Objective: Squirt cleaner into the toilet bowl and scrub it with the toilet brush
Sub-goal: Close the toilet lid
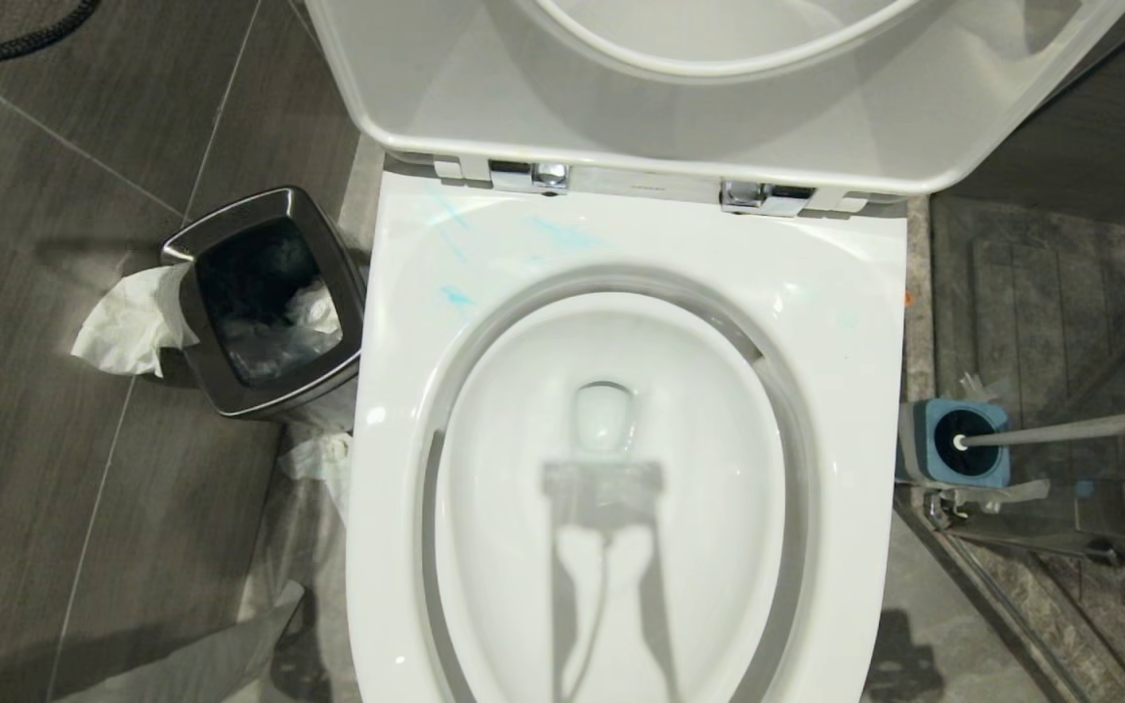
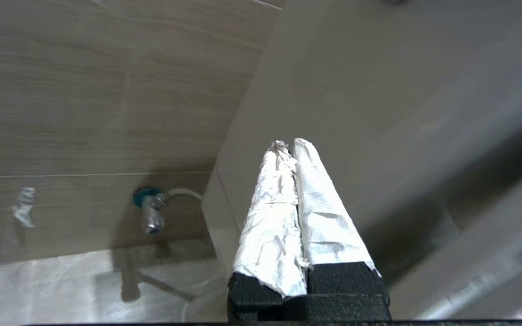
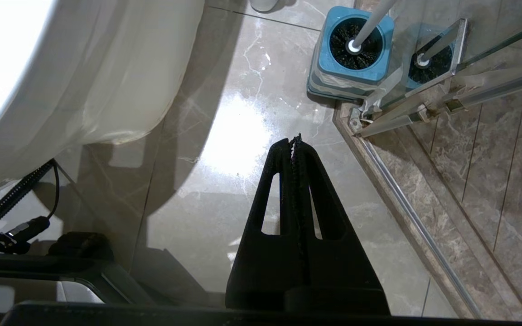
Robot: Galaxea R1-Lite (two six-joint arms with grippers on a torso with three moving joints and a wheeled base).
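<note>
Toilet brush [image 3: 369,28] stands in its blue holder [image 3: 349,68], ahead of my right claw [image 3: 295,141], well apart. Right claw clenched, empty. Left claw [image 2: 288,145] clenched, paper-wrapped fingers [image 2: 270,203] pressed together, empty.

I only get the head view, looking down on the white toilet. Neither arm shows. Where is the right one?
Observer: The right gripper hangs above the glossy marble floor beside the white ceramic toilet bowl, fingers shut on nothing.
Operator: And the left one?
Observer: The left gripper faces a beige wall, its fingers wrapped in white paper and pressed together.
Operator: Is the brush's head visible anywhere?
Observer: Yes. The white-handled toilet brush stands in its squarish blue holder, black bristles showing, next to the glass shower door's metal frame.
</note>
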